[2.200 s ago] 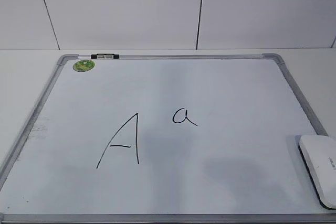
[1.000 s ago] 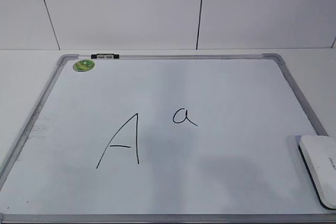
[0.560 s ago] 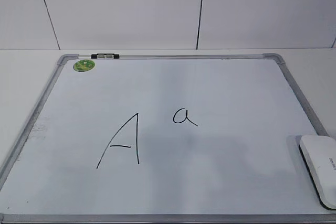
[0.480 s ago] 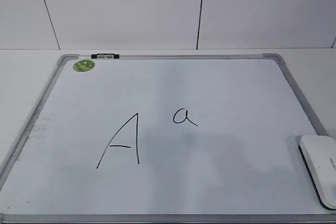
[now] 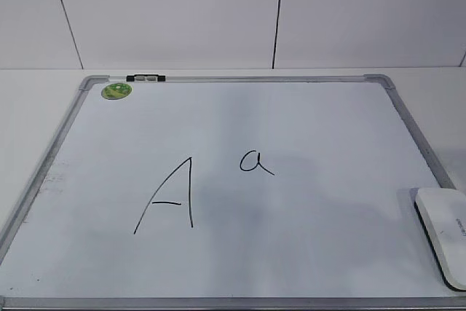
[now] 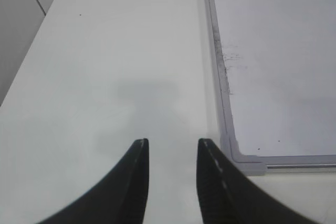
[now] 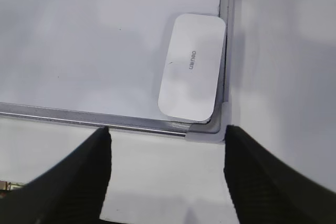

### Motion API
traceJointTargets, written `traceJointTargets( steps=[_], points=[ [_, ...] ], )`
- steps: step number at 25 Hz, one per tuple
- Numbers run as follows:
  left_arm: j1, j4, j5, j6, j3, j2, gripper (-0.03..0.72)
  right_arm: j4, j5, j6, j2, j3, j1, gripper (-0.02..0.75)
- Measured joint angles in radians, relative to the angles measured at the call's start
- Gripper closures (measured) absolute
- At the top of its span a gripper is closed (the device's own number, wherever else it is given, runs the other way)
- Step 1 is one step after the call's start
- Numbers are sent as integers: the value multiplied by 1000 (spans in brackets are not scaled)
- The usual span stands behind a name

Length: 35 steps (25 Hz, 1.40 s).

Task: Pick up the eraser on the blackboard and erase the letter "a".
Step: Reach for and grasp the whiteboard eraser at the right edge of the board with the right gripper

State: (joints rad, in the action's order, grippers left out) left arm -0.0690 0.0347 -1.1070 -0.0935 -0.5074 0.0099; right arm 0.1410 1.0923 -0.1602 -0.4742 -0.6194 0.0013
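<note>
the eraser (image 7: 191, 67) lies flat in the blackboard (image 5: 291, 114)'s near right corner, well apart from the letter "a" (image 5: 255, 162). right tool (image 7: 167, 132) spread wide above it; left tool (image 6: 173, 145) (slightly parted) over bare desk (image 6: 115, 51).

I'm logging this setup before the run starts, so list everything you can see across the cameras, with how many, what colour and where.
blackboard: one, white surface with silver-grey frame, lying flat on the table.
eraser: one, white with a dark underside, on the board's near right corner.
letter "a": one, black marker, near the board's middle.
capital "A": one, black marker, left of the small letter.
magnet: one, round, green, board's far left corner.
clip: one, black, on the far frame edge beside the magnet.
table: one, white, under the board.
wall: white panels with dark seams, behind the table.
left gripper: black, open, over bare table left of the board.
right gripper: black, open wide, near the eraser's corner.
</note>
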Motion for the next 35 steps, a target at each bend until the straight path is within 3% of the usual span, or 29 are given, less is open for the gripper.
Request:
traceJointTargets(
  steps=[23,28,35],
  points=[
    [0,0,0,0,0,0,454,46,-32,103,-578,-89,54,226],
    [0,0,0,0,0,0,454,15,-47,106,-633,-93,54,90],
    [0,0,0,0,0,0,454,-7,-59,116,-732,-157,54,66]
  ],
)
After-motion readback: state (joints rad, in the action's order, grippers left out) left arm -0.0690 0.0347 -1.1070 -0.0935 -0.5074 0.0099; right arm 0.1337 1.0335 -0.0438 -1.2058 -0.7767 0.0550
